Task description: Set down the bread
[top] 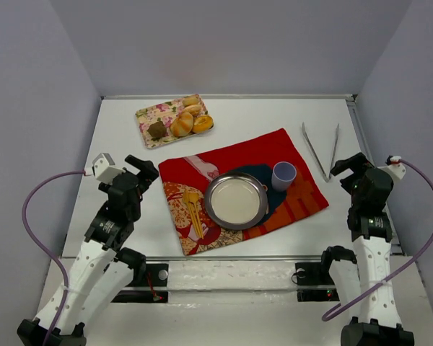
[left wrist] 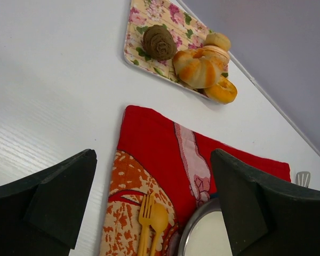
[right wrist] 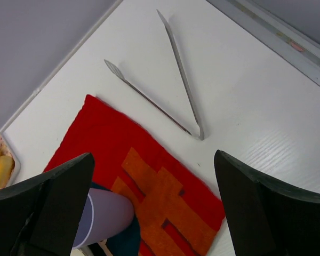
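left end effector (left wrist: 152,160) and right end effector (right wrist: 153,160) spread, empty (plate (left wrist: 200,234) cut off below).

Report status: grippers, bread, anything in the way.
Left gripper open, empty. Right gripper open, empty. Bread on floral tray, far side, untouched. Tongs lie ahead of right gripper; nothing covers the bread.

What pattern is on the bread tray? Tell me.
The tray is floral, pink and green on cream; left wrist view.
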You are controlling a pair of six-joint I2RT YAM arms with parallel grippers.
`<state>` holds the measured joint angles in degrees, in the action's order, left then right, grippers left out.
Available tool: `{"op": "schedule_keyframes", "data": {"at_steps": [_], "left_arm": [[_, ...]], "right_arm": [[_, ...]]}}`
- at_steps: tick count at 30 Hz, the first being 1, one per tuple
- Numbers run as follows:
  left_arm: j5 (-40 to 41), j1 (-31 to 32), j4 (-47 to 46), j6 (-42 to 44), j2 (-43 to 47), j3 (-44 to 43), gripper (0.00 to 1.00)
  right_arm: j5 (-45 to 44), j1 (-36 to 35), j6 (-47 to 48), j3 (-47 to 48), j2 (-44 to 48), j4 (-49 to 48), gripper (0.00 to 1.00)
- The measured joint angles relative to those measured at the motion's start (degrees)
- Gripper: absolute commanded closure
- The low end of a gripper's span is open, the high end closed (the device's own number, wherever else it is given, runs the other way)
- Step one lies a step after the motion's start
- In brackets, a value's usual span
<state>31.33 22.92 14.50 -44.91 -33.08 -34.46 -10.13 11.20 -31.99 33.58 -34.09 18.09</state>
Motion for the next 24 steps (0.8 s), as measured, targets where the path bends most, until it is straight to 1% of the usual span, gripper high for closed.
{"op": "schedule_keyframes", "data": {"at_steps": [5, 7, 9, 15, 17, 19, 24], "left_arm": [[0.0, 0.0, 0.0, 0.0, 0.3, 0.0, 0.01], [0.0, 0.0, 0.0, 0.0, 0.3, 0.0, 0.01], [0.0, 0.0, 0.0, 0.0, 0.3, 0.0, 0.01], [0.2, 0.0, 0.0, 0.0, 0.2, 0.0, 0.01], [0.2, 0.0, 0.0, 0.0, 0.2, 0.0, 0.01], [0.2, 0.0, 0.0, 0.0, 0.2, 0.0, 0.01], [0.2, 0.0, -0.1, 0.1, -0.3, 0.0, 0.01]], "right_arm": [[0.0, 0.0, -0.6, -1.5, 0.3, -0.9, 0.00], [1.1, 0.0, 0.2, -1.8, -0.8, -1.0, 0.00], [2.7, 0.0, 1.6, -1.8, -3.8, -2.2, 0.00], [7.1, 0.0, 6.4, 1.2, -19.4, -1.9, 0.00], [7.8, 0.0, 8.0, 4.0, -24.9, -0.3, 0.00], [7.6, 0.0, 9.7, 8.0, -31.2, 1.3, 0.00], [5.4, -1.1, 12.4, 13.4, -40.9, 3.0, 0.00]]}}
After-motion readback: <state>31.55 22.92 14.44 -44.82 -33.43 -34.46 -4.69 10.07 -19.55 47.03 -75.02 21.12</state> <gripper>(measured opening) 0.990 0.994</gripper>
